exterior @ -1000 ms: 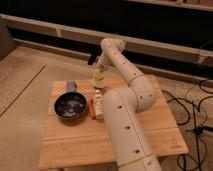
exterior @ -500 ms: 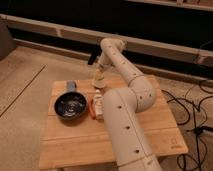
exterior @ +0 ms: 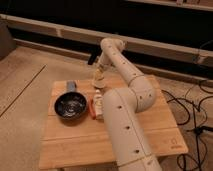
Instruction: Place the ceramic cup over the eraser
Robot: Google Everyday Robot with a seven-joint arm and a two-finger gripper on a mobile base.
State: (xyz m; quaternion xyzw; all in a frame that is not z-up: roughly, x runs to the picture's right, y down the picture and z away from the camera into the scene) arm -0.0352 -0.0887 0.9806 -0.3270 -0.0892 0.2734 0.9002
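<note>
Next to nothing shifted since half a second ago: same bend of the thick white robot arm (exterior: 125,120), same hang of the gripper (exterior: 99,71) above the far edge of the pale wooden counter (exterior: 75,140), just above centre frame. No visible change among the things on the counter either.

Right at the gripper's tip, a small glossy cream ceramic cup (exterior: 98,78), low over the boards. Whether clenched on the cup or already let go, cannot tell; whether touching the wood or hanging just above it, cannot tell either.

No sure sight of the small dark eraser; possibly under or behind the cup and gripper, possibly hidden by the arm. Judged from this alone: carry seemingly done or close to done, with the cup at a likely drop spot. Still unconfirmed or left to do: lowering over the block, release, withdrawal.

Nearby, centre left: a round black bowl (exterior: 70,105), well clear of the cup. Behind the bowl, a small grey-blue object (exterior: 71,86). Just below the cup, against the arm, an elongated white bottle with an orange part (exterior: 96,105), near enough to be nudged on a careless retreat. At right, dark cables (exterior: 192,115) on the floor, out of the way.
</note>
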